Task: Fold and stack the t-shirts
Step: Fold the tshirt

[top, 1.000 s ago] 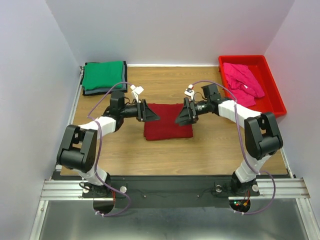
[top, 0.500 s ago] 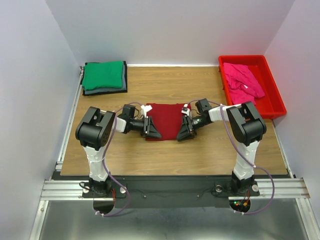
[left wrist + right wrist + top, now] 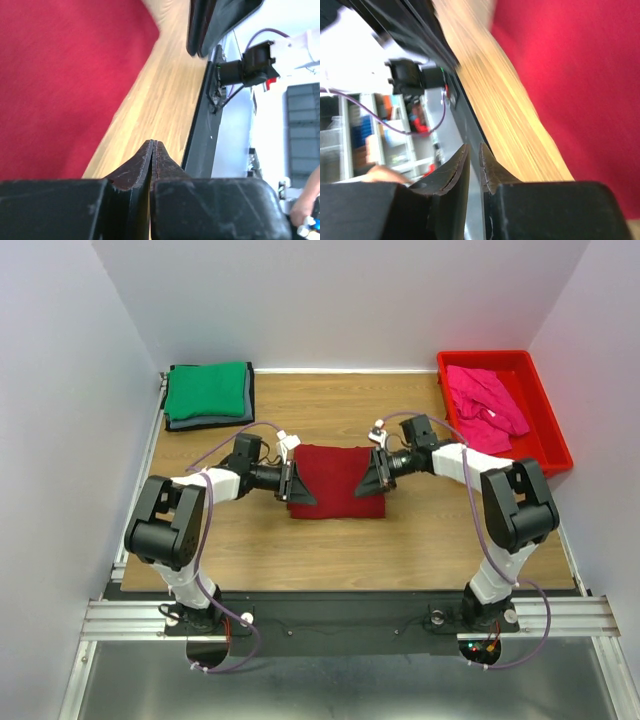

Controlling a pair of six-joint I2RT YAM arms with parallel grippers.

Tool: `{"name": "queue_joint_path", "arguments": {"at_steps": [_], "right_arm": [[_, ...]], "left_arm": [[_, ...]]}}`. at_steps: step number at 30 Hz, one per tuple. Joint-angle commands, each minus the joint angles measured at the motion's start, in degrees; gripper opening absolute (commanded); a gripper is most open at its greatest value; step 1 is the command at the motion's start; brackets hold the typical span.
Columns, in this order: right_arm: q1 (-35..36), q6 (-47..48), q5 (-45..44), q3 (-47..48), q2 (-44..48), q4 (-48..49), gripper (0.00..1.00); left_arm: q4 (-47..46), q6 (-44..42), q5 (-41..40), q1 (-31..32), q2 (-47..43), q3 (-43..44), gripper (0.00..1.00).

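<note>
**Position of work.** The dark red t-shirt (image 3: 337,481) lies flat at the middle of the table (image 3: 330,552), folded to a rectangle. Its longer side runs left to right, square to the arms.

**Grippers.** The left gripper (image 3: 297,486) sits at the shirt's left short edge and the right gripper (image 3: 377,476) at its right short edge. Both are low and point inward at each other across the cloth. Neither arm is nearer than the other.
- Left wrist view: the fingers (image 3: 135,170) are pressed together, with no cloth visible between them. The shirt lies off to one side and bare wood lies past the tips.
- Right wrist view: the fingers (image 3: 451,175) are almost closed, with a thin slit at the tips and nothing seen in it.

**Judgement.** Neither gripper appears to have the cloth. Any lift depends on each tip catching its own edge.

**Clearances.**
- Bare wood lies in front of and beyond the shirt.
- The green t-shirt (image 3: 205,390) rests folded on the dark grey t-shirt (image 3: 205,424) at the far left corner, well apart.
- The pink t-shirt (image 3: 485,400) lies crumpled in the red tray (image 3: 550,410) at the far right.
</note>
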State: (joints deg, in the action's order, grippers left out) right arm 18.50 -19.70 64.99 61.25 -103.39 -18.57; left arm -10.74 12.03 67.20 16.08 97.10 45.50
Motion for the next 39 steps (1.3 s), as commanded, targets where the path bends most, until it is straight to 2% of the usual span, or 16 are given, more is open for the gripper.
{"name": "queue_joint_path", "arguments": {"at_steps": [1,10,14,15,17,19,20,21,23,24,25,27,28,30,34,39], "right_arm": [[2.9,-9.6,-3.8,3.7,2.1,8.4,0.17],[7.4,-13.7,-7.6,3.3,-10.5,15.7,0.12],[7.2,-11.2,-9.7,3.1,-13.9,15.5,0.13],[7.2,-11.0,-10.3,3.1,-14.1,15.5,0.13],[7.2,-11.1,-10.2,3.1,-13.8,14.9,0.14],[7.2,-10.8,-9.3,4.5,-13.0,13.5,0.16],[7.2,-9.3,-9.2,5.3,-11.5,11.0,0.18],[7.3,-8.3,-9.3,6.4,-10.4,9.6,0.20],[8.1,-4.9,-12.0,9.7,-7.0,6.3,0.27],[8.7,-3.7,-13.5,10.8,-6.0,5.2,0.30],[9.5,-2.4,-17.5,13.2,-4.9,4.1,0.32],[12.4,1.6,-22.2,15.6,-3.4,0.7,0.40],[13.7,3.0,-27.8,18.0,-3.3,-0.5,0.41],[17.7,7.1,-36.6,20.1,-3.6,-3.2,0.41],[25.3,12.2,-51.8,24.0,-5.9,-5.6,0.43],[33.2,16.3,-62.7,30.6,-11.7,-7.6,0.47]], "left_arm": [[0.6,-0.5,2.5,-0.3,-2.0,2.4,0.11],[-1.3,1.2,1.8,-2.5,0.2,4.5,0.12],[-1.3,0.5,0.5,-5.9,-0.9,3.6,0.23],[-1.3,0.4,-0.3,-7.5,-2.3,3.2,0.30],[-1.0,-1.1,-1.8,-8.9,-4.3,3.4,0.37],[2.5,-6.4,-6.6,-11.0,-9.2,3.9,0.50],[3.4,-8.1,-8.6,-11.7,-11.2,3.9,0.55],[4.8,-9.5,-10.1,-12.5,-13.2,3.9,0.66],[5.2,-11.2,-14.3,-15.4,-19.2,2.9,0.76],[6.1,-11.7,-15.5,-15.6,-21.0,2.8,0.90],[6.7,-11.7,-18.4,-17.8,-24.3,2.8,0.99],[8.9,-12.5,-22.1,-19.9,-26.9,3.5,0.98],[9.7,-12.2,-26.8,-20.6,-28.7,4.0,0.98],[12.5,-12.2,-28.7,-24.1,-30.3,6.0,0.98],[15.4,-8.7,-26.2,-31.1,-29.4,8.9,0.99],[22.4,-9.2,-28.2,-33.2,-24.4,15.3,0.99]]}}
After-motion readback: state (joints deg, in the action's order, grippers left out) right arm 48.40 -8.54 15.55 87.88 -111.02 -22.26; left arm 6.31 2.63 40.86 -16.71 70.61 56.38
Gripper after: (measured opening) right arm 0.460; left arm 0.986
